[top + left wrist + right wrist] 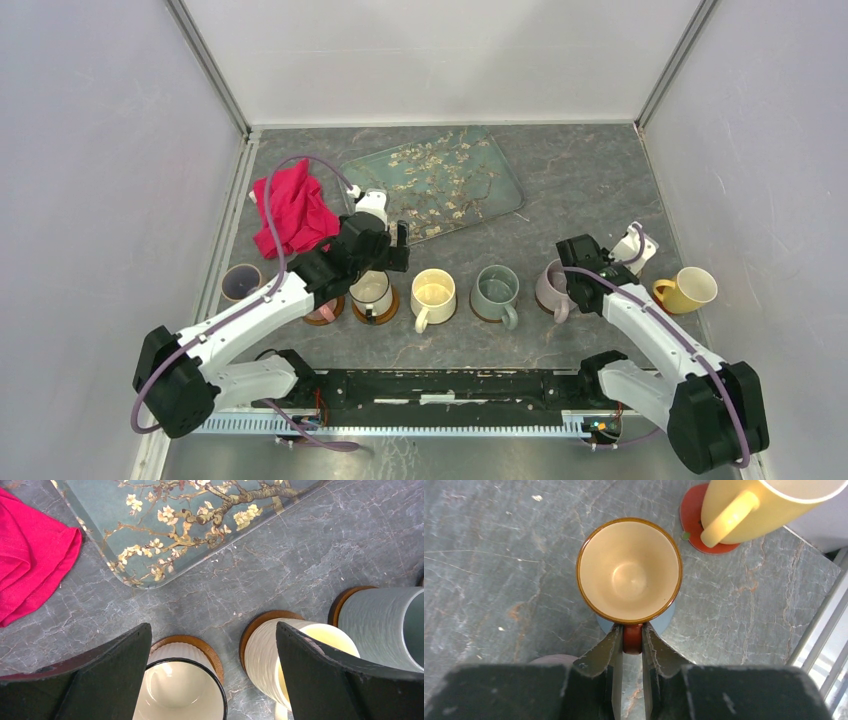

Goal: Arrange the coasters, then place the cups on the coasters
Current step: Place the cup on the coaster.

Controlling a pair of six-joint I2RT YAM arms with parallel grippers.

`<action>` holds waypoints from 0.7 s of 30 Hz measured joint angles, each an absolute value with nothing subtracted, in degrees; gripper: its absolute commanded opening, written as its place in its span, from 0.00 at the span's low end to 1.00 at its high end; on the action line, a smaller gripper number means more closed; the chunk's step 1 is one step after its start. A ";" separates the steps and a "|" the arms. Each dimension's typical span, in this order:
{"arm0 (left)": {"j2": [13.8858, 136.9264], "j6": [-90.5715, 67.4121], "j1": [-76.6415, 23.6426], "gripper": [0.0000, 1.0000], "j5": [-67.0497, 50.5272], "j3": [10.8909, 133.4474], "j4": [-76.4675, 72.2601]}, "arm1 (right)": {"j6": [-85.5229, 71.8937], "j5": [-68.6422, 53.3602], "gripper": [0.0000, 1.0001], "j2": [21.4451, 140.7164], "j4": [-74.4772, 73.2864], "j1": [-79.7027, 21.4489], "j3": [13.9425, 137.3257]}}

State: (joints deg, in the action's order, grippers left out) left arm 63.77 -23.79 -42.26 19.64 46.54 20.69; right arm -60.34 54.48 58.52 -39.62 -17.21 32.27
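My right gripper (633,630) is shut on the red-brown handle of a cup (629,570) with a cream inside, directly over a grey-blue coaster (667,620); I cannot tell whether the cup touches it. A yellow cup (744,505) stands on a red coaster (691,515) beside it. My left gripper (214,626) hangs open above a white cup (180,690) on an orange-brown coaster (212,650). Cream (433,293), grey-green (495,290) and mauve (552,285) cups continue the row. The held cup is hidden under the right wrist in the top view.
A floral tray (440,180) lies at the back, with a red cloth (293,210) to its left. Another cup (240,282) stands near the left wall, and a pink one (322,312) sits under the left arm. Enclosure walls close both sides.
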 measured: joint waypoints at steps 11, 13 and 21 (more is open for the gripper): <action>65.17 -23.79 -42.26 1.00 18.92 48.05 20.88 | -61.73 53.98 0.00 56.93 -40.40 -16.71 28.27; 65.28 -23.81 -42.26 1.00 18.92 48.18 20.86 | -61.73 53.76 0.00 56.90 -40.36 -16.69 27.68; 66.00 -23.81 -42.35 1.00 18.87 48.29 20.88 | -61.73 52.51 0.04 56.62 -39.77 -16.67 26.33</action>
